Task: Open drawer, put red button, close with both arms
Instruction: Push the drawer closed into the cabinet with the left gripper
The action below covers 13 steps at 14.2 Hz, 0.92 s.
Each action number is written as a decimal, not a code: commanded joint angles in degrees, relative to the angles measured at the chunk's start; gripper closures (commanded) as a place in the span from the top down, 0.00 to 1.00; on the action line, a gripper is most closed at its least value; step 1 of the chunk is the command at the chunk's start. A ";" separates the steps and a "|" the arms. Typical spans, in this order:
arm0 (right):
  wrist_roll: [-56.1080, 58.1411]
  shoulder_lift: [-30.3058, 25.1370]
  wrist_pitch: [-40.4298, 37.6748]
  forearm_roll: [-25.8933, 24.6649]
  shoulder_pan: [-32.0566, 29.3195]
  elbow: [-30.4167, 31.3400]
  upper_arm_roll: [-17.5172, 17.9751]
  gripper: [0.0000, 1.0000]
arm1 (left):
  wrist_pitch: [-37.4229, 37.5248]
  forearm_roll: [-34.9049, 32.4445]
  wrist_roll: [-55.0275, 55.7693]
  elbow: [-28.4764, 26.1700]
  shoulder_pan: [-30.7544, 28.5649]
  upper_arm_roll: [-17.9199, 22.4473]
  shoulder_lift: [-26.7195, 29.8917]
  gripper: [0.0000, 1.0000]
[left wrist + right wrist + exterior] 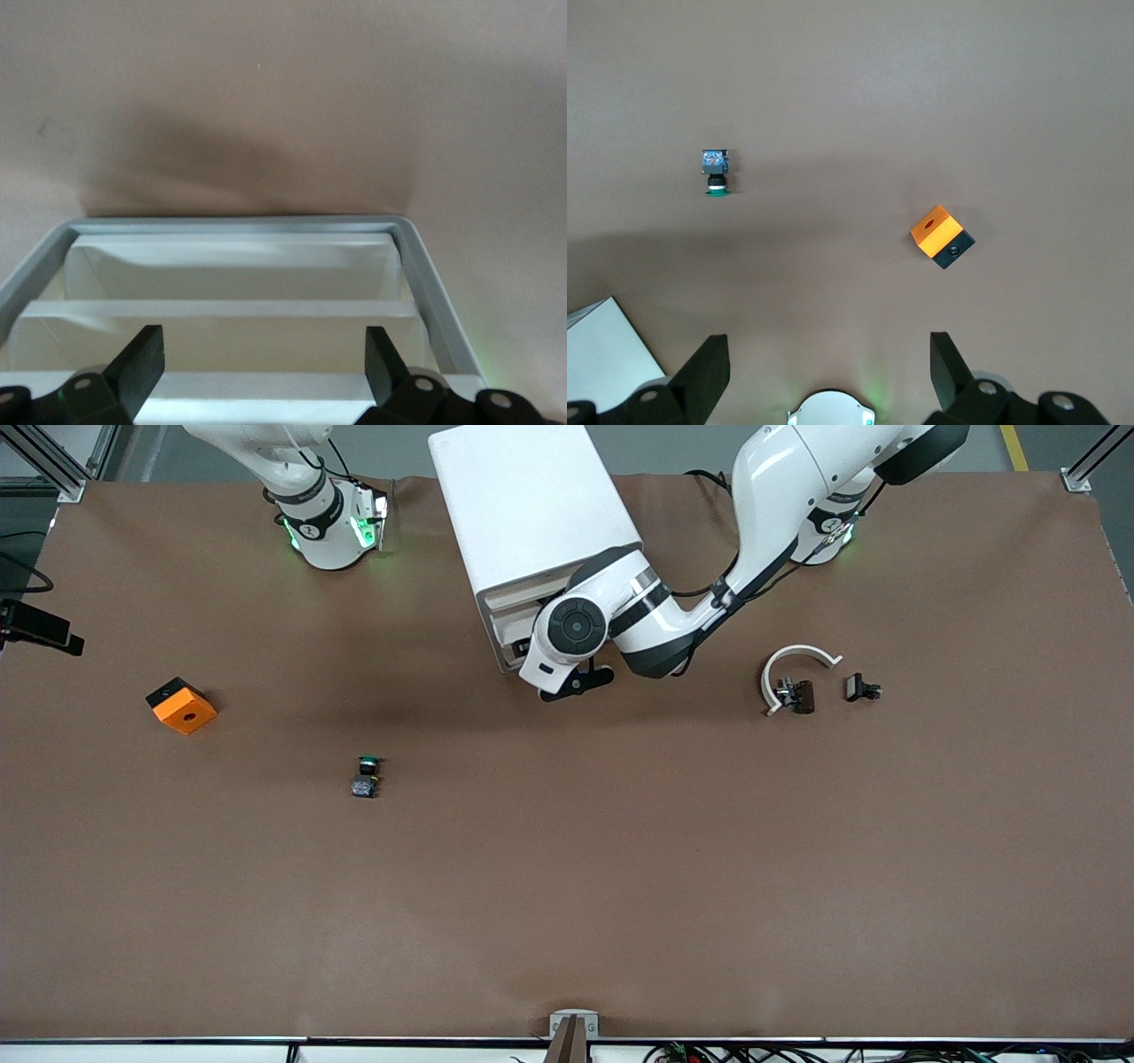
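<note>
The cabinet's [532, 514] drawer fronts were largely hidden by the left arm [620, 615]; the right arm [301, 478] was cut off by the frame's top edge.

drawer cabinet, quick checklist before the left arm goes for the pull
1. Left gripper open: ok, fingers wide apart.
2. Left gripper at the cabinet front: ok, the stacked drawer fronts show between its fingers.
3. A drawer gripped: not ok, the fingers are open and empty.
4. Red button found: cannot tell. Only the green-capped button shows plainly. The small dark part beside the white curved piece might be it.
5. Right gripper free: ok, open and empty, waiting over the table near its base.
</note>
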State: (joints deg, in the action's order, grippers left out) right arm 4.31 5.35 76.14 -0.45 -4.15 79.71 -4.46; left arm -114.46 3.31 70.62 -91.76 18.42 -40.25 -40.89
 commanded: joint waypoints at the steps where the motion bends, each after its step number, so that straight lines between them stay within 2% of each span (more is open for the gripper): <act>1: 0.61 -0.77 -2.74 -0.69 -1.56 -1.75 1.03 1.00 | 0.99 2.92 0.74 0.26 0.38 -0.80 -0.24 1.00; 3: 0.79 -1.56 -5.64 0.09 -2.00 -3.76 1.03 1.00 | 1.08 4.15 0.75 0.35 0.56 -0.80 -0.77 1.00; 6: 0.26 -3.06 -4.95 0.09 -1.21 -3.78 1.99 1.00 | 1.70 5.04 0.83 0.26 1.09 -0.80 -0.86 1.00; 13: 0.17 -4.90 -4.16 1.50 -0.77 -1.50 1.91 1.00 | 1.70 5.39 2.77 0.35 1.18 -0.80 -1.30 1.00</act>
State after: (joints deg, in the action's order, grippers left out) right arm 4.37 1.84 71.66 0.09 -4.60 76.45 -2.68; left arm -113.54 7.34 72.24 -91.78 19.45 -40.35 -41.72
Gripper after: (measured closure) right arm 0.000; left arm 0.000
